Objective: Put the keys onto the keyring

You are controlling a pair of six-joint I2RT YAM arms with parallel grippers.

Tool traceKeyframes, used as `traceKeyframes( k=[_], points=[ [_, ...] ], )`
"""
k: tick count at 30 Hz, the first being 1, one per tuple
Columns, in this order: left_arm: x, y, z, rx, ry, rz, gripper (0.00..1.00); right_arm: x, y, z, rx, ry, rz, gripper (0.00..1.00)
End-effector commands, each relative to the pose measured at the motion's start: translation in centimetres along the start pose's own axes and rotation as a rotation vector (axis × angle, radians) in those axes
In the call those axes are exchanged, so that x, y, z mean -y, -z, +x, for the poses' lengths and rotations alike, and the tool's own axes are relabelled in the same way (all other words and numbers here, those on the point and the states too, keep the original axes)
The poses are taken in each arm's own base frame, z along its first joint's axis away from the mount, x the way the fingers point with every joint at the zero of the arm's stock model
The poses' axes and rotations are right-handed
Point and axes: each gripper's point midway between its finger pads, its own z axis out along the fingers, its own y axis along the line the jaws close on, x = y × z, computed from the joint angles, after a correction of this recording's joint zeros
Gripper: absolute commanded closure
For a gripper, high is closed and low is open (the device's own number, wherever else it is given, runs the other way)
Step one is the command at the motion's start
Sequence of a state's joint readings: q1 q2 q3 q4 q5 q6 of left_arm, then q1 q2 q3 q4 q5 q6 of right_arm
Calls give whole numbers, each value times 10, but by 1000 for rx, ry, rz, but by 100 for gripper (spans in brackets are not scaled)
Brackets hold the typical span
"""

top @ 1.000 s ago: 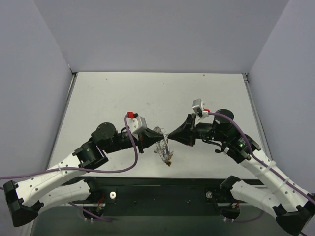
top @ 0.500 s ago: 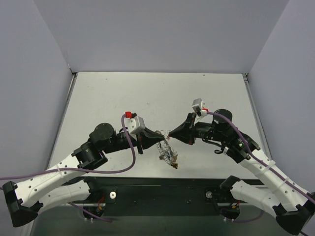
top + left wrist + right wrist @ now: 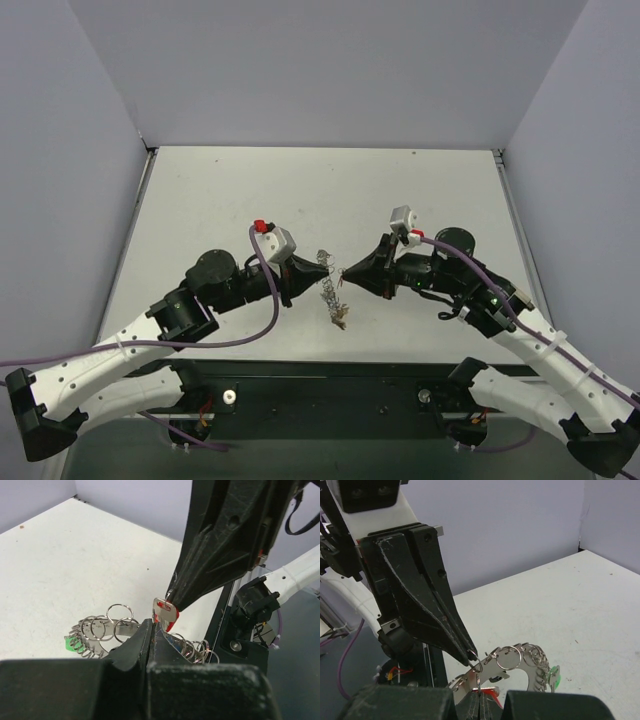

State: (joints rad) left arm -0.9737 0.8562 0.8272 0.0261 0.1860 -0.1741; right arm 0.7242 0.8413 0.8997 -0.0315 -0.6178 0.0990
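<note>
The keyring [image 3: 329,291], a silvery hoop lined with small rings, hangs between my two gripper tips above the near middle of the table, its gold-yellow tag [image 3: 343,323] lowest. My left gripper [image 3: 307,268] is shut on the keyring's rim [image 3: 107,625]; its jaws [image 3: 152,625] are pressed together. My right gripper [image 3: 347,272] is shut on a red-headed key [image 3: 167,615], held tip to tip against the left one. In the right wrist view the red key [image 3: 492,694] sits in the shut jaws right by a small ring [image 3: 476,666] at the left gripper's tip. A green key [image 3: 554,676] hangs on the hoop.
The white table [image 3: 300,190] has grey walls at the left, back and right. The black mounting rail [image 3: 330,385] with both arm bases runs along the near edge, just below the hanging keyring.
The keyring swung towards the near edge and back up again, and now hangs narrower. Both grippers stay shut and tip to tip, shifting only slightly.
</note>
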Motion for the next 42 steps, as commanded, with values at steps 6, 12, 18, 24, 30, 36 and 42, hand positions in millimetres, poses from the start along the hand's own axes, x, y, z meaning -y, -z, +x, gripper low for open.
traceKeyframes(
  k=[6, 12, 18, 24, 30, 36, 42],
  points=[
    [-3, 1, -43, 108, 26, -47, 100, -10, -8, -34, 48, 118, -8, 100],
    [1, 0, -47, 132, 34, -26, 100, -3, -15, -30, 37, 113, 16, 100],
    [5, -1, -51, 147, 52, -9, 100, 2, -19, -26, 21, 106, 28, 100],
    [7, -2, -51, 147, 52, 5, 100, 5, -19, -25, 21, 105, 46, 100],
    [12, 0, -54, 153, 55, 27, 100, 10, -19, -23, 19, 101, 75, 100],
    [15, 2, -56, 159, 57, 40, 100, 15, -21, -20, 10, 94, 96, 100],
    [16, 7, -62, 183, 62, 43, 100, 17, -22, -19, 7, 86, 107, 100]
  ],
)
